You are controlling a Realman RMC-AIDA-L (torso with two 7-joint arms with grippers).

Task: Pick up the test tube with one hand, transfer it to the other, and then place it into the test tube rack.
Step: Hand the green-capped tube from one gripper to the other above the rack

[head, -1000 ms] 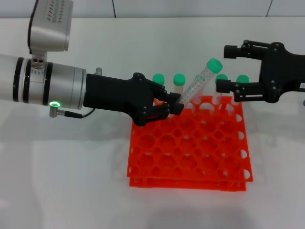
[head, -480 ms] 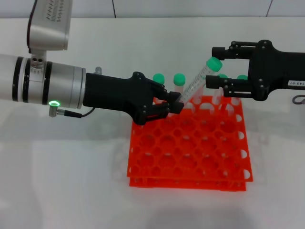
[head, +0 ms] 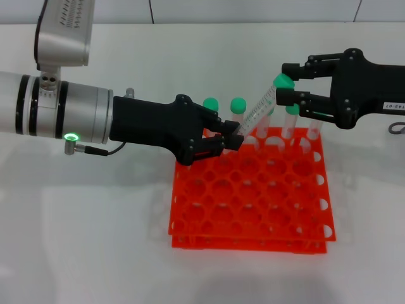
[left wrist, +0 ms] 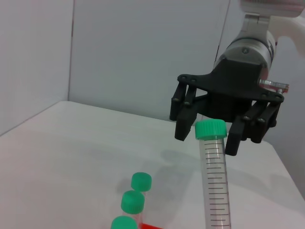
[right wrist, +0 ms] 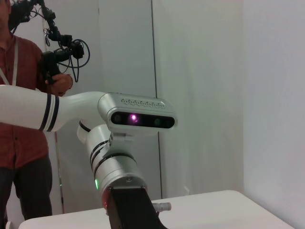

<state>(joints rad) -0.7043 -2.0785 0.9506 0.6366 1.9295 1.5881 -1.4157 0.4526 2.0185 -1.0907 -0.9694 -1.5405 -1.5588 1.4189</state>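
My left gripper (head: 231, 142) is shut on the lower end of the test tube (head: 256, 113), which tilts up to the right above the orange-red rack (head: 248, 243). The tube's green cap (head: 281, 81) lies between the open fingers of my right gripper (head: 288, 83), which bears a white label (head: 392, 107). I cannot tell whether those fingers touch the cap. In the left wrist view the tube (left wrist: 215, 186) stands before the right gripper (left wrist: 208, 139), whose fingers (left wrist: 183, 119) flank the cap. The right wrist view shows none of its own fingers.
Other green-capped tubes (head: 238, 105) stand in the rack's back row, some behind the right gripper (head: 292, 109); three caps show in the left wrist view (left wrist: 132, 202). The right wrist view shows my left arm (right wrist: 119, 174) and a person (right wrist: 19, 119) beyond it.
My right gripper has moved left toward the held tube; its open fingers now flank the green cap. My left gripper and the tube have stayed in place.
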